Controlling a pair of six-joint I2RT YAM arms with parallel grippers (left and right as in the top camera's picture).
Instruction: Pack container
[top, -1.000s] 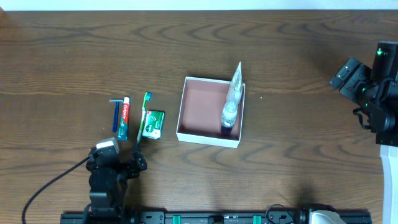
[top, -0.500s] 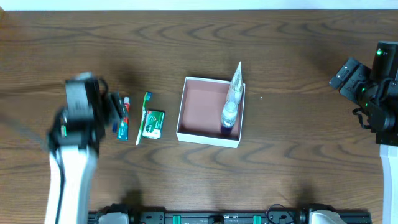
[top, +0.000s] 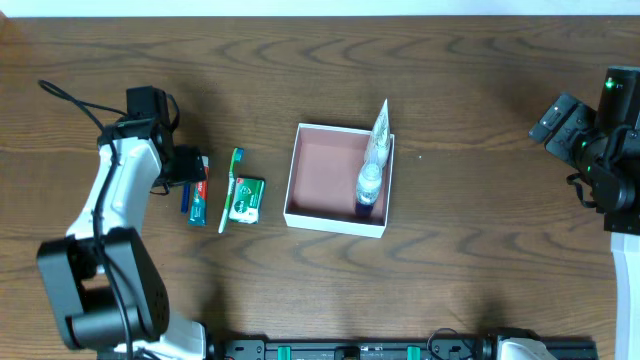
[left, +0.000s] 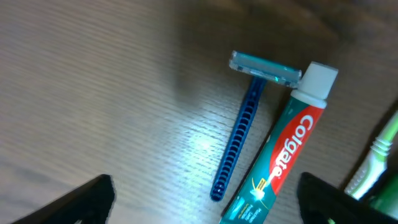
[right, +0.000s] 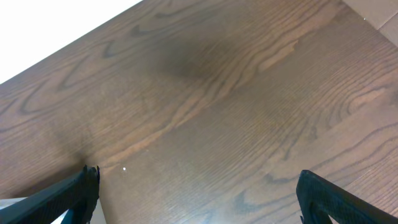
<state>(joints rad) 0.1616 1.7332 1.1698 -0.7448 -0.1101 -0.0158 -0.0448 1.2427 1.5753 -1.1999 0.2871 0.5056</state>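
Note:
The container (top: 301, 162), a shallow square box with white walls and a pinkish-brown inside, sits mid-table and holds a clear tube (top: 375, 152) along its right wall. To its left lie a blue razor (top: 185, 199), a red and teal toothpaste tube (top: 198, 203), a green toothbrush (top: 231, 185) and a green packet (top: 246, 200). My left gripper (top: 186, 166) is open just above the razor (left: 243, 127) and toothpaste (left: 283, 155). My right gripper (top: 572, 130) is open and empty at the far right, over bare table (right: 205, 112).
The wooden table's far edge (top: 320, 12) borders a white surface. The right arm's base stands at the front edge. The left arm reaches from the front left up to the toiletries.
My left arm has swung up from the table's front edge to the razor and toothpaste. The right arm and the objects have not moved.

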